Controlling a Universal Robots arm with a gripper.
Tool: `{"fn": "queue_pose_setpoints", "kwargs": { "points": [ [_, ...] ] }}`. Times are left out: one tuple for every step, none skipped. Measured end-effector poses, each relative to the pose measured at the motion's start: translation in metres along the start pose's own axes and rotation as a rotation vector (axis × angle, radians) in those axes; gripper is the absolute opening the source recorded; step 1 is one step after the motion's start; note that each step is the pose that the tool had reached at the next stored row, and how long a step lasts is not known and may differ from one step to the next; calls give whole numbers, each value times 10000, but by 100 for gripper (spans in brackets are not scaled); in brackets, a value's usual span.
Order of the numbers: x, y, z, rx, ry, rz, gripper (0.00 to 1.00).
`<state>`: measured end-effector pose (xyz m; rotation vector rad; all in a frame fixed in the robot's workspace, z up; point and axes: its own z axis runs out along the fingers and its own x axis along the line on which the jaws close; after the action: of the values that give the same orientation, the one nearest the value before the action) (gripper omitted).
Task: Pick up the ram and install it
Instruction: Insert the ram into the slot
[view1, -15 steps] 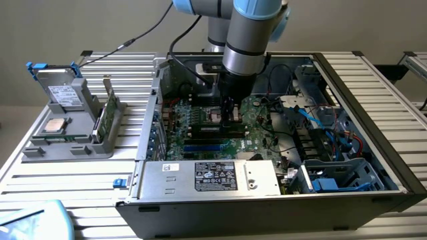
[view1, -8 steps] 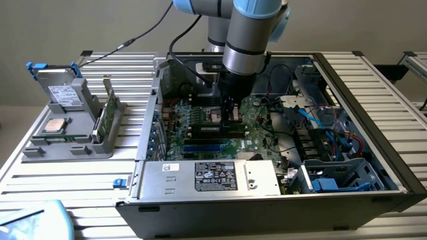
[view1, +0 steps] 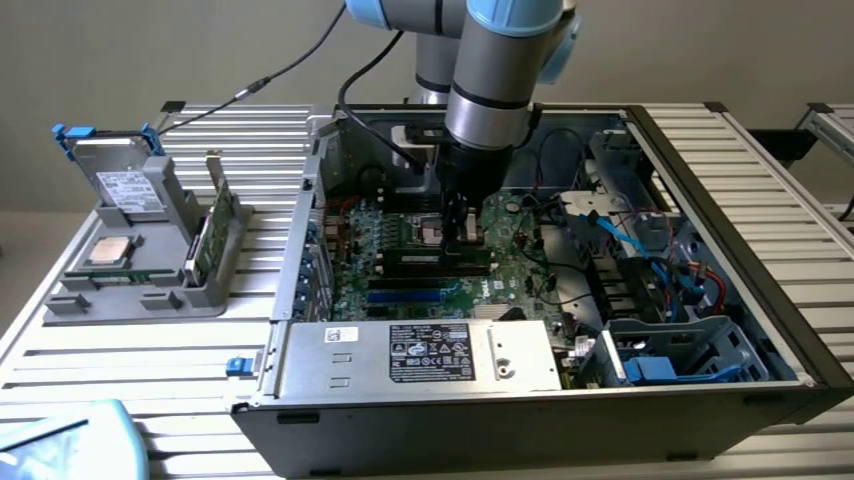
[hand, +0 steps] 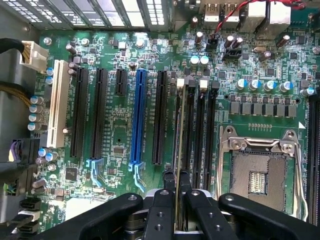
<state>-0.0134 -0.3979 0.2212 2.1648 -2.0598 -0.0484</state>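
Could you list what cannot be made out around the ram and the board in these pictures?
- Chips and label on the ram: wrist view, the board is seen edge-on.
- Whether the ram is seated: exterior view, the pincer and arm cover it.
- CPU socket, near edge: wrist view, behind the pincer's body.
- Power supply label text: exterior view, too small.

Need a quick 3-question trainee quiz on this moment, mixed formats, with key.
1. True or false: the gripper is shut on the ram.
2. The ram is lined up along: A) the white slot, B) the blue slot, C) the black memory slots beside the CPU socket.
3. Short answer: on which side of the computer case does the grey parts stand sit in the exterior view?

Key: 1 true; 2 C; 3 the exterior view's left.
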Motion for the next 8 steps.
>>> {"fn": "queue_pose_setpoints", "kwargs": {
  "points": [
    [-2, 0, 2, 0, 1, 7, 14],
    [-6, 0, 3, -1, 4, 15, 14],
    [-12, 0, 4, -2, 13, 24, 14],
    [-17, -1, 5, -3, 19, 29, 14],
    [-20, -2, 8, -3, 22, 31, 14],
    [-22, -1, 10, -3, 28, 34, 14],
    [-22, 0, 11, -5, 38, 35, 14],
    [-23, 1, 12, -5, 51, 37, 14]
  ]
}}
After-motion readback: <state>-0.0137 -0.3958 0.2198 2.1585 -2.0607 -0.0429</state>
